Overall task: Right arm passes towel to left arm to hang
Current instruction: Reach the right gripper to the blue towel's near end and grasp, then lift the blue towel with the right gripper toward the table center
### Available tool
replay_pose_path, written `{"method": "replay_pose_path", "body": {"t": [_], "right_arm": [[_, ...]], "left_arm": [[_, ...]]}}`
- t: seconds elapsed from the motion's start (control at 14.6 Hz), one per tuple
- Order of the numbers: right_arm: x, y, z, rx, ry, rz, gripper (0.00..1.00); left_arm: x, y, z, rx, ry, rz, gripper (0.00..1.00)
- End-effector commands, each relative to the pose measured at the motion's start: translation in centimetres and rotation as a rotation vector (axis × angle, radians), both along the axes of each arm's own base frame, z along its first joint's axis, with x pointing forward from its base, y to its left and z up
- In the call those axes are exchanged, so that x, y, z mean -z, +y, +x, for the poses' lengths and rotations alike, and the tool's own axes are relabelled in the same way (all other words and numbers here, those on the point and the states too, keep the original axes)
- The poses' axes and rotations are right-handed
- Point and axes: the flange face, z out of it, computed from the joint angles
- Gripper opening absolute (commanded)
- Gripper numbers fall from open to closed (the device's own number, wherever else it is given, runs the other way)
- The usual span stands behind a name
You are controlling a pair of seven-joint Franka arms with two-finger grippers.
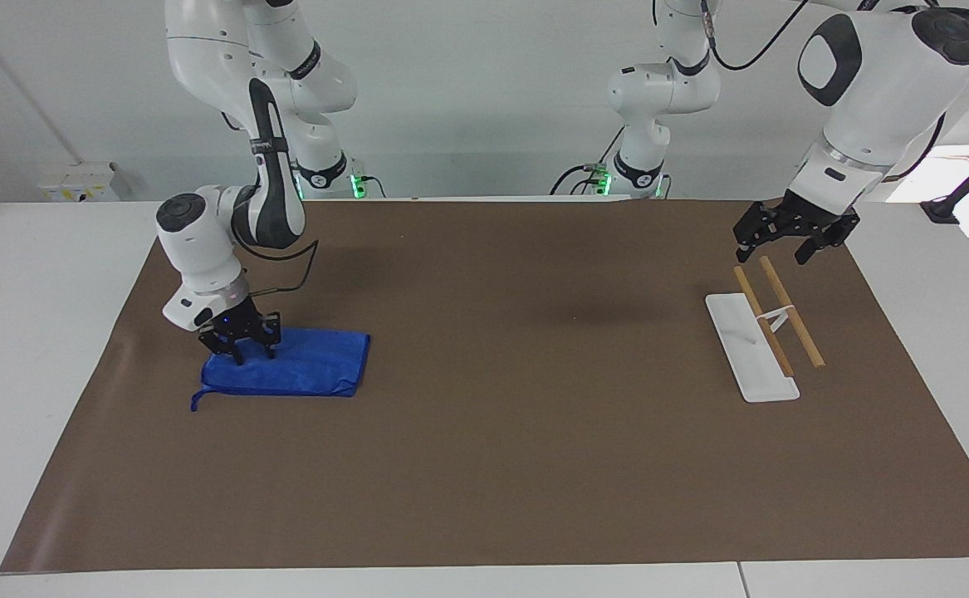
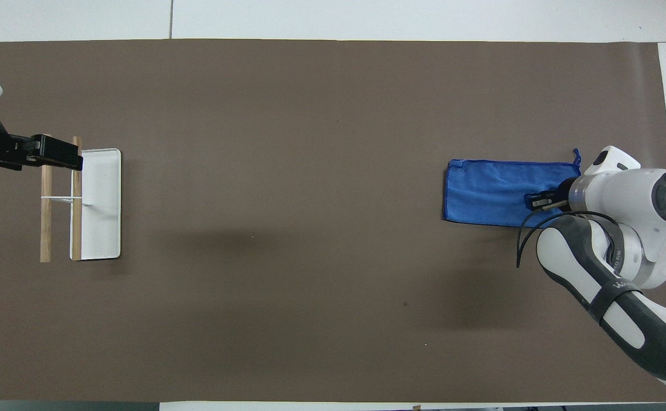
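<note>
Facing view: right gripper (image 1: 246, 354), half-closed, presses into towel (image 1: 310, 364).

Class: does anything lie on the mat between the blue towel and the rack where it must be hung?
Nothing visible does. The brown mat is bare between the towel and the rack; the right gripper is already on the towel.
</note>
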Motion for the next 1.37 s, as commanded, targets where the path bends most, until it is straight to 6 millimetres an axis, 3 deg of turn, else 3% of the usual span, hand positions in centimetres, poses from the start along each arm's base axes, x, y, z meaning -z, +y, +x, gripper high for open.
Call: {"method": "replay_pose_path", "body": {"t": [0.0, 0.27, 0.69, 0.96, 1.1, 1.31], "right_arm": [[0.0, -0.4, -0.1, 0.010, 0.000, 0.012, 0.00], [-2.2, -0.2, 0.9, 0.022, 0.033, 0.025, 0.00], [-10.2, 1.4, 3.3, 0.086, 0.103, 0.061, 0.00], [-19.2, 6.7, 6.1, 0.187, 0.132, 0.095, 0.00], [-22.5, 9.7, 7.1, 0.251, 0.130, 0.123, 0.00], [-26.3, 13.0, 7.8, 0.440, 0.143, 0.327, 0.00]], "left_arm": [[-0.6, 0.3, -0.2, 0.003, 0.000, 0.019, 1.00], [-0.6, 0.3, -0.3, 0.003, -0.001, 0.019, 1.00], [-0.6, 0.3, -0.2, 0.003, 0.000, 0.019, 1.00], [-0.6, 0.3, -0.3, 0.003, 0.000, 0.019, 1.00], [-0.6, 0.3, -0.3, 0.003, 0.000, 0.019, 1.00], [-0.6, 0.3, -0.4, 0.003, 0.008, 0.020, 1.00]]}}
